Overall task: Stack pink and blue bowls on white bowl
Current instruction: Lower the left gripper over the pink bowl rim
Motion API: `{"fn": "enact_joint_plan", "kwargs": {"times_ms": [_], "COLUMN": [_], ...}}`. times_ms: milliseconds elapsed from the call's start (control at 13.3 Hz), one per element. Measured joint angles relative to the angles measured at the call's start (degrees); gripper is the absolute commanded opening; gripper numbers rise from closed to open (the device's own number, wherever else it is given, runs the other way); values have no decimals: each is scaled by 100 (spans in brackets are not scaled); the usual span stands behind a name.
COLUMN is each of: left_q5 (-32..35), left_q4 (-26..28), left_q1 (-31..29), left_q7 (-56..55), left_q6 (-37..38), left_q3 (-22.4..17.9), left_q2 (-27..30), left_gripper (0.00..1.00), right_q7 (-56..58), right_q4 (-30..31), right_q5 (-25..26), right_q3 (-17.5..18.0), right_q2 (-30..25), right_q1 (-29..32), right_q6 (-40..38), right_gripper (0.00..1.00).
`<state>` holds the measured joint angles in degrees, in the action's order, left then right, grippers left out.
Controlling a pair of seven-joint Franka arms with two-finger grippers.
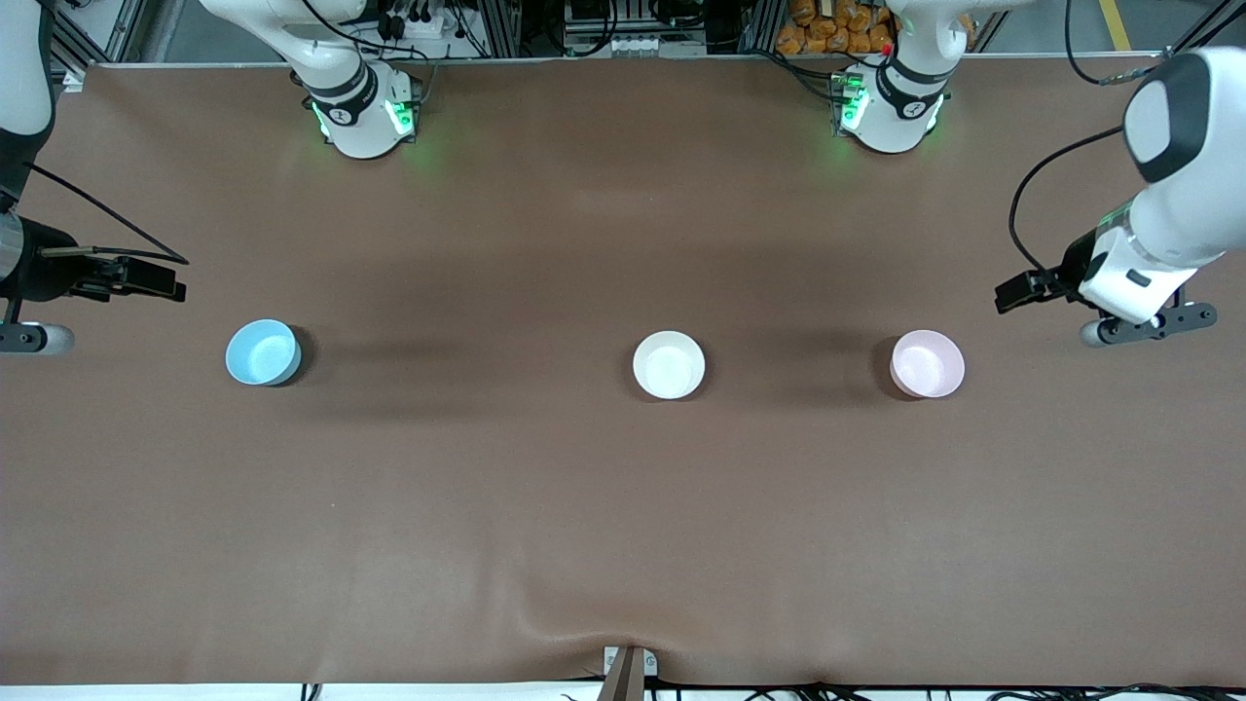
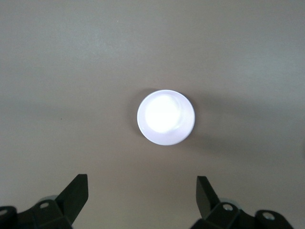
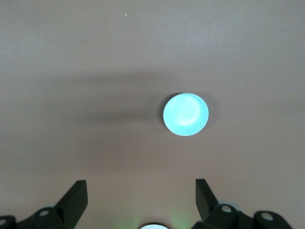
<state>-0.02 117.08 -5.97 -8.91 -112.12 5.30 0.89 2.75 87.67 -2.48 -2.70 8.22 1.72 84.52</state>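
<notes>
Across the middle of the table (image 1: 623, 545) we see the blue bowl (image 1: 263, 352), white bowl (image 1: 669, 365) and pink bowl (image 1: 927, 364) apart; left gripper (image 2: 142, 195) and right gripper (image 3: 141, 198) hover with jaws spread, empty.

White Franka arms with black joint bands, green-lit bases (image 1: 365, 122), trailing black cables and black grippers.

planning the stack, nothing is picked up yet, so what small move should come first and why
Probably lower the left hand, open and empty, toward the pink bowl, the bowl at its end of the table. All three bowls sit apart: the white bowl in the middle, the blue bowl by the right hand, also open and high.
</notes>
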Motion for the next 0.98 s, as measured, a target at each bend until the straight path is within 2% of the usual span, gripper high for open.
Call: {"fn": "enact_joint_plan", "kwargs": {"times_ms": [225,375,751,976], "left_q5": [0,0,0,0], "left_q4": [697,946,1070,1082], "left_q1": [-248,-371,-402,-401], "left_q7": [417,543,554,733], "left_q6": [-1031,-1556,-2747,-2957], "left_q3": [-9,-13,6,22], "left_q2": [-140,-388,-1228,-1576], "left_gripper": [100,100,100,90], "right_q7": [0,0,0,0], "right_q4": [20,29,123,178], "right_q5": [0,0,0,0], "right_q3": [-2,-1,-11,-33], "right_q2": [1,1,2,2], "right_q1": [0,0,9,22], "right_q6": [-2,-6,-41,21], "right_gripper": [100,100,100,100]}}
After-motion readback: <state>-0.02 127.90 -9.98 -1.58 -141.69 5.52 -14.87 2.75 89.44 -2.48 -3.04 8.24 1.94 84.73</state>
